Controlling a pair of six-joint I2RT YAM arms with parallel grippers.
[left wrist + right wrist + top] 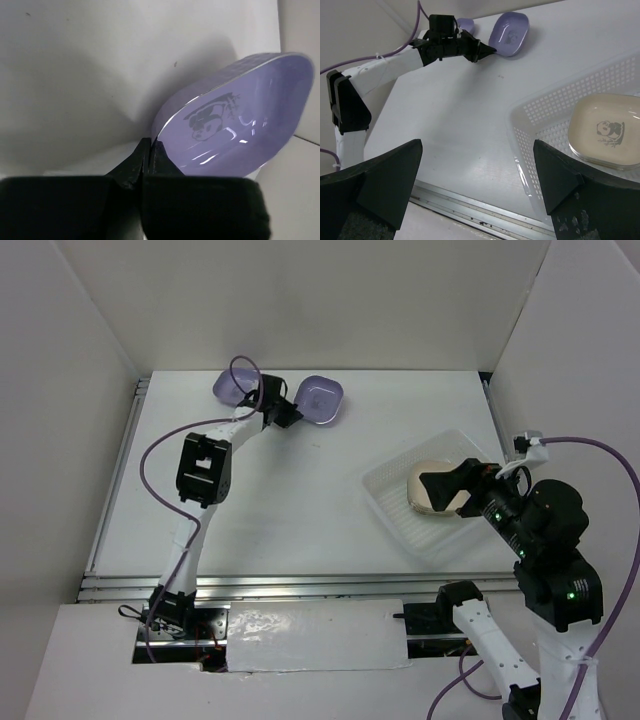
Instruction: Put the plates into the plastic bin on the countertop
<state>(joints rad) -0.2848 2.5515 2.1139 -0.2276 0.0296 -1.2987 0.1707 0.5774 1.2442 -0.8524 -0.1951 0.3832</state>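
The purple plate (322,400) is at the far side of the tabletop (300,500), well apart from the plastic bin (385,495) at the right. The left claw (151,148) is clenched only on the rim of this plate, a thin pinch at the edge, and the plate looks tipped. I think this hold is the main risk: the smooth rim may slide out, or the plate may swing on the way to the bin. A second purple plate (232,388) lies just beside the left wrist and could be knocked. A cream plate (605,131) lies in the bin, and the right claw (477,145) hangs over it, spread wide and holding nothing. The two arms may collide there.
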